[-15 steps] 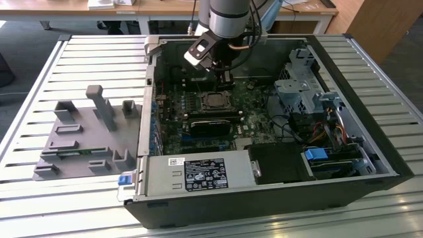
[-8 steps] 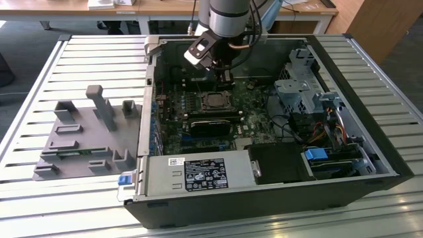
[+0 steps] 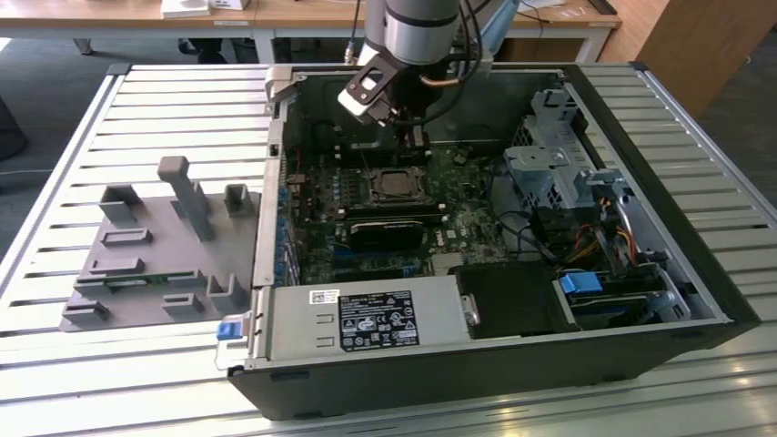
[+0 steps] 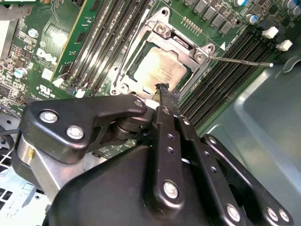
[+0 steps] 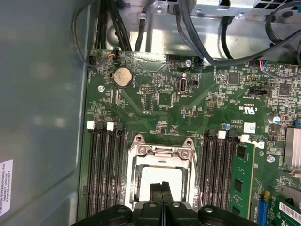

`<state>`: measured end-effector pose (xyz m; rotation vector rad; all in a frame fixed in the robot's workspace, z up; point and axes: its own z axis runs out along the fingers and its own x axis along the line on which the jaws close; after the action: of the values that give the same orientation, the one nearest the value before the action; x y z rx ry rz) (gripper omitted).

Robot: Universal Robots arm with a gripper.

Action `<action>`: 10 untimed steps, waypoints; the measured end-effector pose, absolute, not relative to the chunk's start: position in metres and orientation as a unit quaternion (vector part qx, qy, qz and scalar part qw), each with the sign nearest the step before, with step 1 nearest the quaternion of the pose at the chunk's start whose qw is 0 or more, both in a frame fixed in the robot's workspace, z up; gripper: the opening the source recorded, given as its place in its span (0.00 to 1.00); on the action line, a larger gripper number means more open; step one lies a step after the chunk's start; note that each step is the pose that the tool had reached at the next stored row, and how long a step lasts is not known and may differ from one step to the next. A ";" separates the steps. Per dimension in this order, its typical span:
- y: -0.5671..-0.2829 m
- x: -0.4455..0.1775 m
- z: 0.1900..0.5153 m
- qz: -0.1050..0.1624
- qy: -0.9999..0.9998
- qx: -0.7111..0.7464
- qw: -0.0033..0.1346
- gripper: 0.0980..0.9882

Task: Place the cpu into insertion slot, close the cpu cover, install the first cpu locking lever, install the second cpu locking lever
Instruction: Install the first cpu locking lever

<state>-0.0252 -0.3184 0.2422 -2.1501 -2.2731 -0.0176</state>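
Observation:
In the open computer case the insertion slot sits mid-motherboard. The cpu lies flat in it, silver-grey top up, also seen as a bright square in the first wrist view. The cpu cover, a silvery windowed frame, lies down around the chip. A thin locking lever sticks out from one socket corner across the memory slots. My gripper hangs just above the socket's edge, its black fingers pressed together with nothing between them; it is also seen in the exterior view.
Long black memory slots flank the socket on both sides. A black card lies in front of it. The power supply, drive cage and cables crowd the case. A grey fixture stands outside it.

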 end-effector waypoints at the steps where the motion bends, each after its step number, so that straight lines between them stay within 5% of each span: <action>1: -0.318 -0.025 0.243 -0.005 -0.726 -0.687 0.006 0.01; 10: -0.318 -0.025 0.251 -0.004 -0.726 -0.687 0.005 0.01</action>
<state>-0.0255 -0.3185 0.2506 -2.1522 -2.2750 -0.0138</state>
